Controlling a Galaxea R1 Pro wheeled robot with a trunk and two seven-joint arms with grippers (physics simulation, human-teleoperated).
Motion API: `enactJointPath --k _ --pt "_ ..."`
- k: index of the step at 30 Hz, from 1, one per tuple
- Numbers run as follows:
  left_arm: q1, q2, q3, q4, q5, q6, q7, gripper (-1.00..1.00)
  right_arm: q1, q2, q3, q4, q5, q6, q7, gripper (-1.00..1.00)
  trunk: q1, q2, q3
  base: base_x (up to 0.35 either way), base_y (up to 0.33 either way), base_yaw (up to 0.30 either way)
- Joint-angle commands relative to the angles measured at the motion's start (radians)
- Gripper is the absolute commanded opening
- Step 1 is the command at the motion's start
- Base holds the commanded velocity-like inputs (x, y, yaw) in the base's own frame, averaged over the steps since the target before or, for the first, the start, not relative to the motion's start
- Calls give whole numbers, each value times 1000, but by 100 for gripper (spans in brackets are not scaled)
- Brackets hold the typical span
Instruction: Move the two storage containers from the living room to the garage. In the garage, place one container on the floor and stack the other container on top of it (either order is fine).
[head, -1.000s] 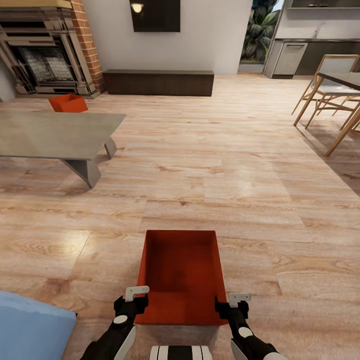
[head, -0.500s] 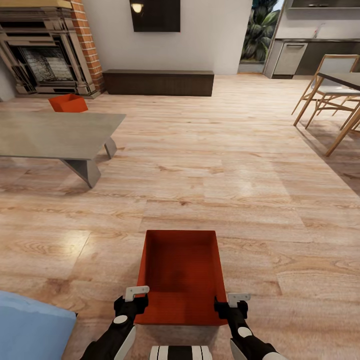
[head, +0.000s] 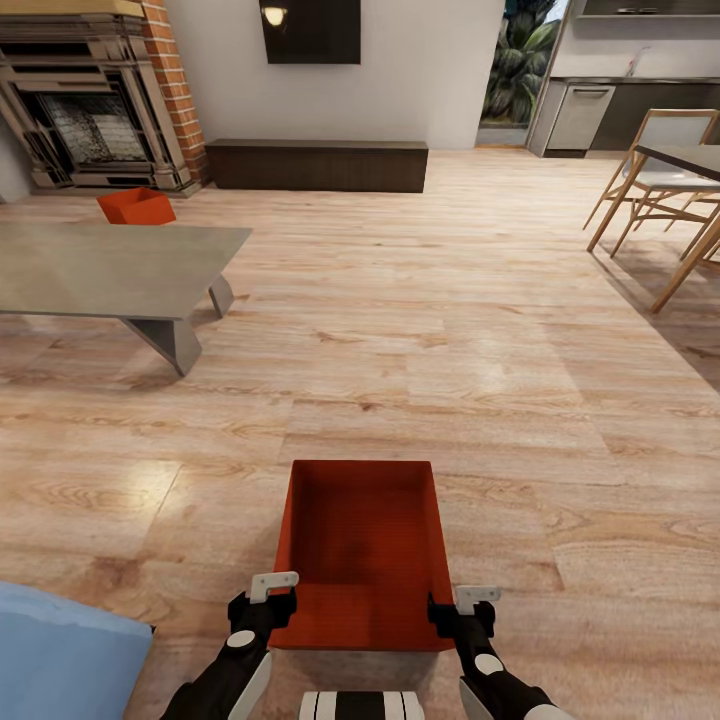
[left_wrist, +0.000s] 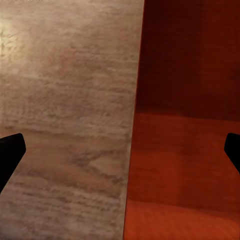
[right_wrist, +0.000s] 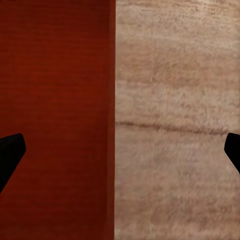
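Straddling a red-orange container's (head: 362, 550) side walls on the living-room wood floor (head: 520, 400), left gripper (head: 268, 598) and right gripper (head: 462, 606) stand wide. Pickup step; next, judged: clamp both rims evenly.

No text, label, brand, number or sign can be read anywhere in these pictures.
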Motion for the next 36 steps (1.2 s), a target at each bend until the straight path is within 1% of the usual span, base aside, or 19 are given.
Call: enactJointPath --k 1,4,9,35,36 --pt "0 1 -8 -1 10 0 8 100 -1 0 6 1 5 0 -9 100 0 0 -1 0 0 0" --pt "0 1 -7 -1 10 0 8 100 -1 0 6 1 5 -1 -9 100 0 0 -1 0 0 0" --pt "0 1 -7 -1 10 0 8 100 -1 0 6 1 3 -1 -9 100 19 -35 -16 0 0 0" --pt "0 2 -6 -1 10 0 8 100 -1 -1 6 1 3 0 -9 100 19 -35 -16 0 0 0" --pt "0 3 -12 5 11 2 8 100 -1 5 0 7 -3 -6 -9 100 19 -35 -16 0 0 0"
